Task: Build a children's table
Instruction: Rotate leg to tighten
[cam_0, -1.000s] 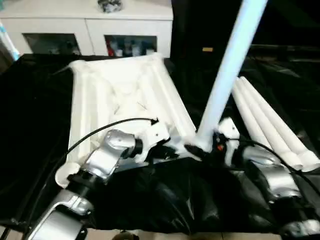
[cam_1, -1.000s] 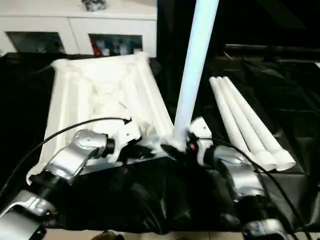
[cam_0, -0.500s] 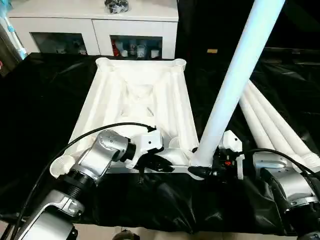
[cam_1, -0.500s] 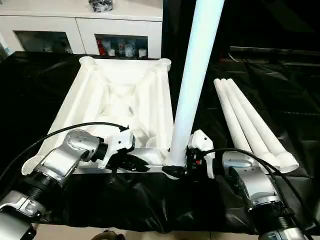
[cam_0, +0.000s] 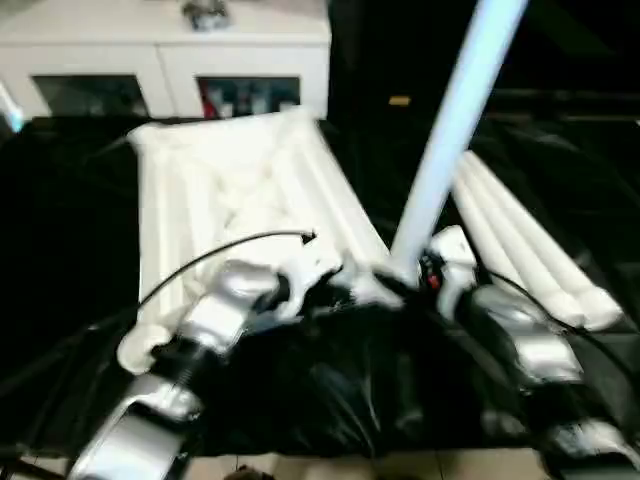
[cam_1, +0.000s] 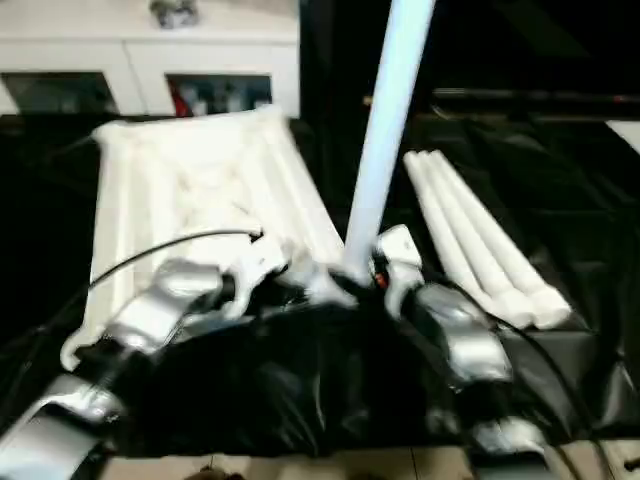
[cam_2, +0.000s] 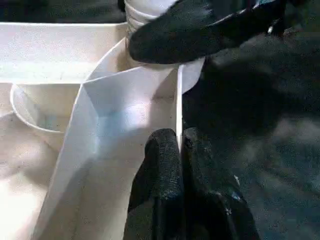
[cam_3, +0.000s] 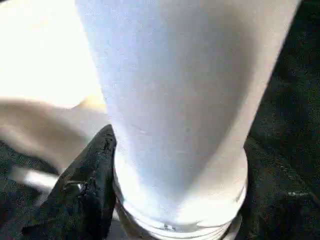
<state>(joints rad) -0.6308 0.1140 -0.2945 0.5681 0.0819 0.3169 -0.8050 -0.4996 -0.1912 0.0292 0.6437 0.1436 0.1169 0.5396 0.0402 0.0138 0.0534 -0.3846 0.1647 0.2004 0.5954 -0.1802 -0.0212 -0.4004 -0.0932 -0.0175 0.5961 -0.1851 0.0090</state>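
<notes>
From my station I saw a black sheet (cam_0: 60, 240) spread over the worktop, creased and glossy, bunched into folds along the near edge. Behind it stood a white cabinet (cam_0: 165, 60) with two glass doors; through the right-hand pane (cam_0: 248, 95) I made out small coloured items, some red, too blurred to name. On the cabinet's top sat a small dark, shiny object (cam_0: 205, 13) I couldn't identify. At the very bottom of my head view, a strip of pale floor (cam_1: 300, 468) showed below the sheet.

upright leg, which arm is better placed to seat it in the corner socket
Right. The right hand already grips the upright leg at its base, while the left hand is shut on the tabletop rim.
</notes>
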